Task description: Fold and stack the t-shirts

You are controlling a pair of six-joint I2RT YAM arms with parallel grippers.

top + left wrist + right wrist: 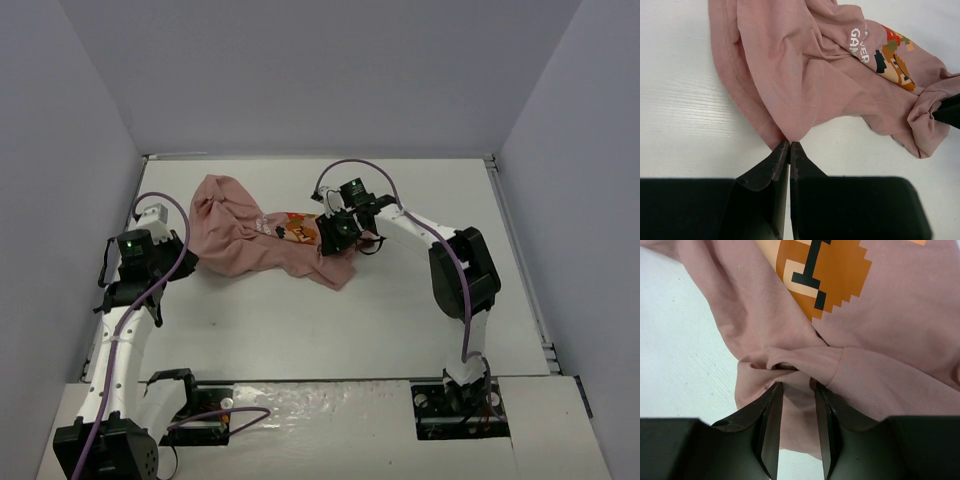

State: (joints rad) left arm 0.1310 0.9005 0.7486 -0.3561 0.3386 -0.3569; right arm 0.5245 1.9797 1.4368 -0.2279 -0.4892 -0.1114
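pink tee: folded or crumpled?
Crumpled, not folded. The t-shirt lies in a twisted, wrinkled heap on the table, left gripper pinching one edge, right gripper on a bunched fold.

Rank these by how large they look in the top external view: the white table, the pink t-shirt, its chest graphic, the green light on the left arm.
Largest to smallest:
1. white table
2. pink t-shirt, crumpled
3. chest graphic, partly folded under
4. green light, only a dot
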